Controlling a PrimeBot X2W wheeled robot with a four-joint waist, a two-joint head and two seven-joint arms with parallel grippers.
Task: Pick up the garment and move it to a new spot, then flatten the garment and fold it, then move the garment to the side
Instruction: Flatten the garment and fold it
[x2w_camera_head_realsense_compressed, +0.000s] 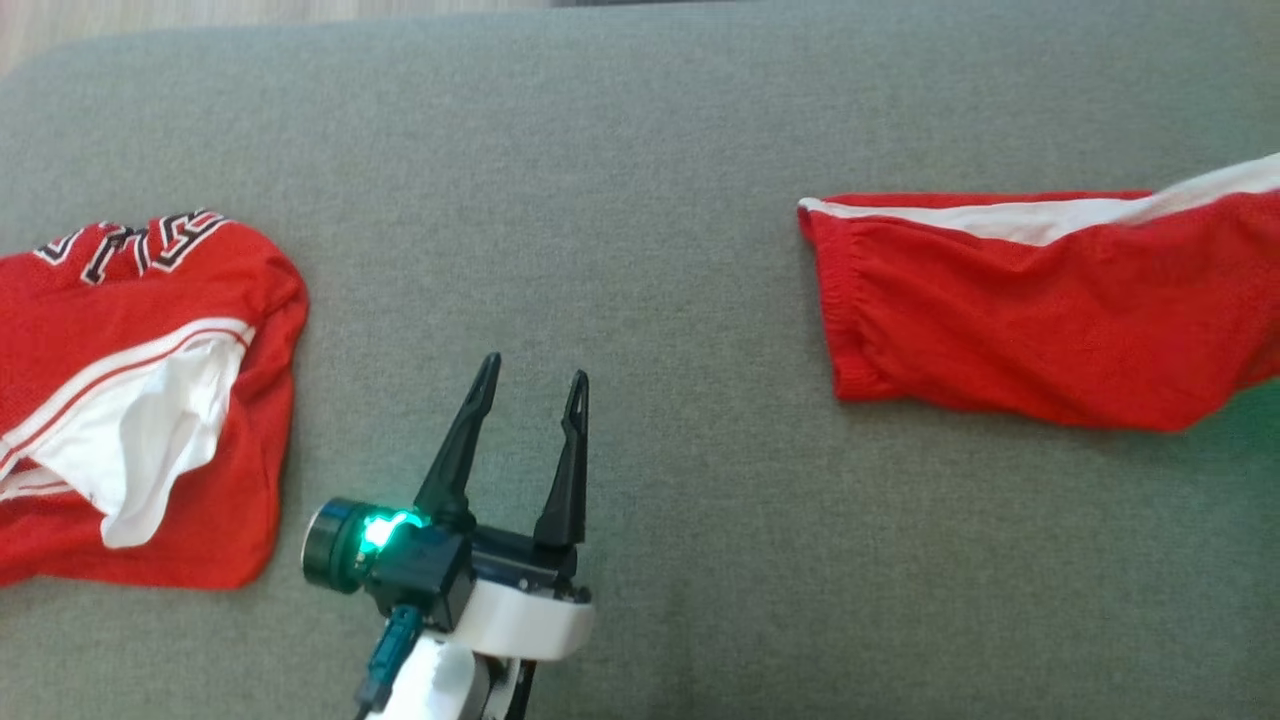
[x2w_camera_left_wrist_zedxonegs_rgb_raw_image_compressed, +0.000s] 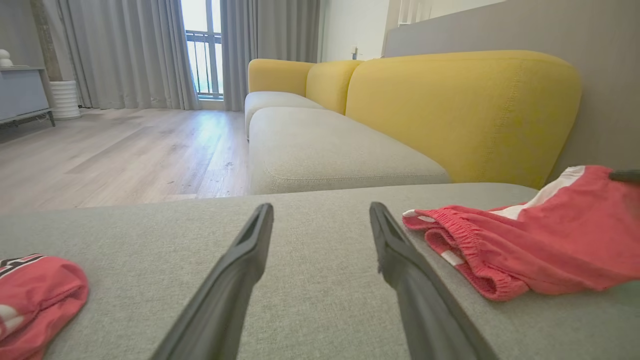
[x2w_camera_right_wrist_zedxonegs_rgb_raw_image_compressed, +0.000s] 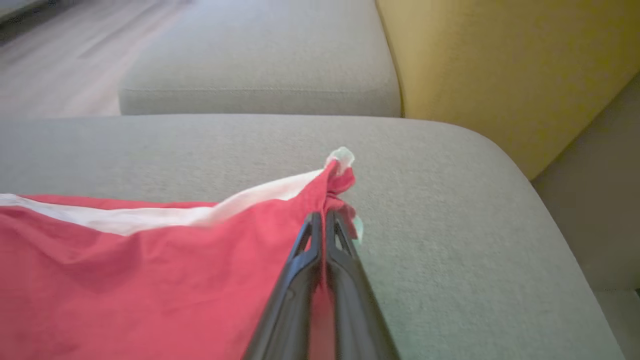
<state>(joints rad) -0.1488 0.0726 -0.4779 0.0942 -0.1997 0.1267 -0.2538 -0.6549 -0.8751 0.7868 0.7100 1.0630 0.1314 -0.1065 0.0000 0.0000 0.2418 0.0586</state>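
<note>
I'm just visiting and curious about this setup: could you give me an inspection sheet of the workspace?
Surface: grey cushion, flat.
Job's things: red shorts with a white stripe, lying at the right.
Clutter: red jersey, crumpled at the left.
Tools: left tool open above the cushion, holding nothing; right tool shut on a corner of the shorts.
Cables: one cable plugged in behind the left tool.
Surroundings: yellow-backed sofa, wooden floor, grey curtains.
</note>
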